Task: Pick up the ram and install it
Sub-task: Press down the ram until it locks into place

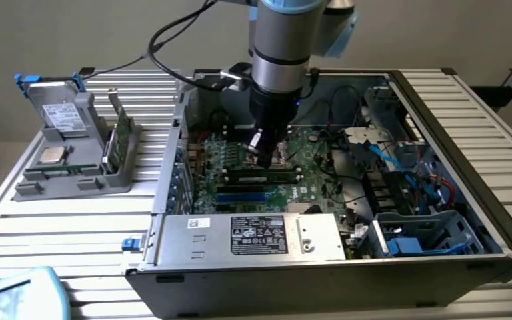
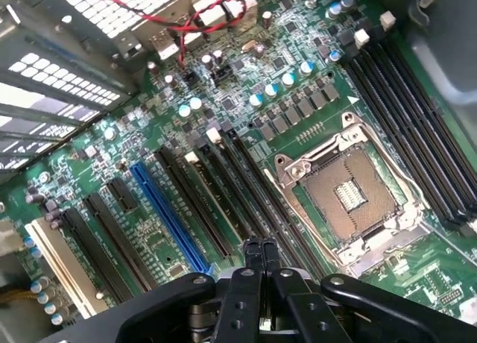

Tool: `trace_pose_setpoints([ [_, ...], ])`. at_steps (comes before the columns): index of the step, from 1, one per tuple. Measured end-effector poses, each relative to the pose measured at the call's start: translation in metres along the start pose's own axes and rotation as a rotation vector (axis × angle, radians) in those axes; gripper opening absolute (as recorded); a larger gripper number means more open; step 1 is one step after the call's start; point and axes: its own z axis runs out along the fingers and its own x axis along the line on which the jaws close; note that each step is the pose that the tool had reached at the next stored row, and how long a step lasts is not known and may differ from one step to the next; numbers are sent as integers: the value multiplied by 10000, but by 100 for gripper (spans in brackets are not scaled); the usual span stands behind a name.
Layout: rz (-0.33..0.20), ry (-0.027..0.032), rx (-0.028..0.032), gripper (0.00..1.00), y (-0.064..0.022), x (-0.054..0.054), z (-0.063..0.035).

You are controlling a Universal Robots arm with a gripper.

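A slatted white metal table (image 1: 69, 220) stands before a plain grey wall and carries an open computer case (image 1: 469, 200) with its green motherboard (image 1: 314, 150) exposed. The arm (image 1: 283, 47) reaches down from above into the case. Its gripper (image 1: 263, 155) hangs just over the board, near the middle of the case; in the wrist view the gripper (image 2: 261, 259) has both black fingers pressed together with nothing between them. The ram (image 1: 261, 177), a long narrow stick, lies seated across the board just on the near side of the fingertips, running left to right in the exterior view. The wrist view shows the blue slot (image 2: 168, 212) among black slots, with the bare processor socket (image 2: 350, 197) beside them. At the exterior view's left, a grey parts holder (image 1: 78, 167) stands on the table, well apart from the case. A silver power supply (image 1: 251, 237) sits at the near edge of the case.
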Motion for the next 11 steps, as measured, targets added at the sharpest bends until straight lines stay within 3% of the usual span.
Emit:
trace_pose_setpoints([
  [11,1845,-94,-45,11,0,0,0],
])
